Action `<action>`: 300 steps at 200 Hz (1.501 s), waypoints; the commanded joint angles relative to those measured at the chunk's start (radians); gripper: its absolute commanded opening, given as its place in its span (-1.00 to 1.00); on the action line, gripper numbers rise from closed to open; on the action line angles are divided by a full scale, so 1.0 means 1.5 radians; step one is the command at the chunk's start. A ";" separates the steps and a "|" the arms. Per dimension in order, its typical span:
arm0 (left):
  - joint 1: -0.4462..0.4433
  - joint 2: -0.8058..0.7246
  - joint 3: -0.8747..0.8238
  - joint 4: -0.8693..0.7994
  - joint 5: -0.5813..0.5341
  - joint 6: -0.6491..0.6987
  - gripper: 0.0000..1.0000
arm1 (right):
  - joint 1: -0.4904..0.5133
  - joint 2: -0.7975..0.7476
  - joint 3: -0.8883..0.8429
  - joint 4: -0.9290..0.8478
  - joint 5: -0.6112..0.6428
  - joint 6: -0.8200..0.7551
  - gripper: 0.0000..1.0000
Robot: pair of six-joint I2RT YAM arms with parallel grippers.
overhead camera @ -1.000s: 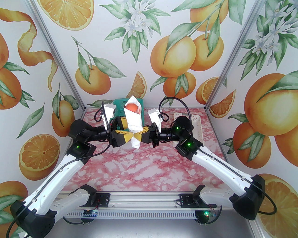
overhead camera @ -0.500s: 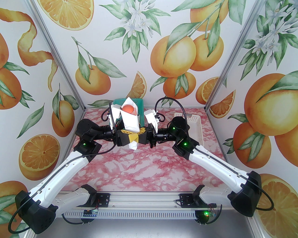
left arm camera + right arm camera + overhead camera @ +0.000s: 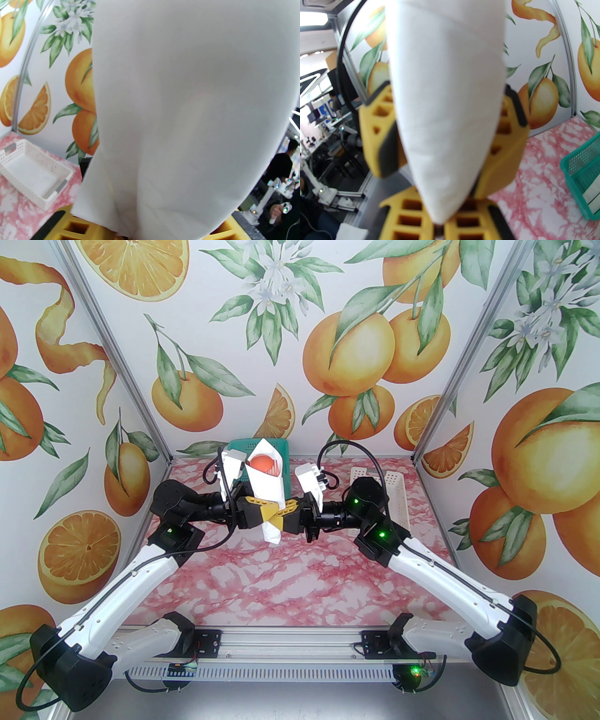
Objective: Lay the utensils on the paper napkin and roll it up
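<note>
The paper napkin [image 3: 268, 486] is rolled into a white bundle and held upright above the table. An orange spoon [image 3: 261, 461] and an orange fork [image 3: 277, 467] stick out of its open top. My left gripper [image 3: 267, 512] comes in from the left and is shut on the roll's lower part. In the right wrist view its yellow fingers [image 3: 378, 140] press both sides of the napkin [image 3: 445, 105]. My right gripper [image 3: 278, 519] comes from the right, shut on the roll's lower part, with its own fingertips [image 3: 410, 218] under the paper. The napkin [image 3: 187, 117] blocks most of the left wrist view.
A green basket [image 3: 239, 447] stands at the back of the pink marble table, just behind the bundle, and its corner [image 3: 581, 173] shows in the right wrist view. A white basket [image 3: 394, 483] sits at the back right [image 3: 35, 173]. Printed walls close three sides.
My left gripper has closed from wide open onto the roll. Both arms shifted the bundle slightly left, and it leans a little more to the left.
</note>
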State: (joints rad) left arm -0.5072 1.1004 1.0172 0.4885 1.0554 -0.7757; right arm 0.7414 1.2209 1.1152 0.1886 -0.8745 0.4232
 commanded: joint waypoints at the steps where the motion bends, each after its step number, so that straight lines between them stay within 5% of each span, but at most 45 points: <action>1: -0.002 -0.002 0.029 0.008 0.009 0.012 -0.23 | -0.001 -0.009 0.004 -0.056 0.028 -0.032 -1.00; 84: -0.001 -0.001 0.029 -0.032 -0.002 0.041 -0.39 | -0.007 -0.027 -0.011 -0.059 0.035 -0.030 -1.00; 98: -0.001 -0.002 0.027 -0.059 -0.015 0.061 0.06 | -0.007 -0.025 -0.010 -0.050 0.029 -0.023 -1.00; 114: 0.000 0.003 0.024 -0.063 -0.014 0.062 0.32 | -0.007 -0.018 -0.006 -0.036 0.020 -0.013 -1.00; 166: -0.011 0.014 0.017 -0.022 0.004 0.040 0.49 | 0.002 0.020 0.011 0.007 0.002 0.008 -1.00; 202: -0.013 0.013 0.011 0.001 0.005 0.025 0.39 | 0.008 0.034 0.009 0.025 0.003 0.017 -1.00; 300: -0.005 -0.001 0.007 0.013 -0.014 0.018 -0.29 | 0.001 -0.017 -0.043 0.046 0.049 0.021 -1.00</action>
State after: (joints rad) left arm -0.5190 1.1202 1.0229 0.4679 1.0309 -0.7536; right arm 0.7486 1.2331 1.0763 0.2218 -0.8436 0.4480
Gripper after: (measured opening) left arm 0.381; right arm 0.097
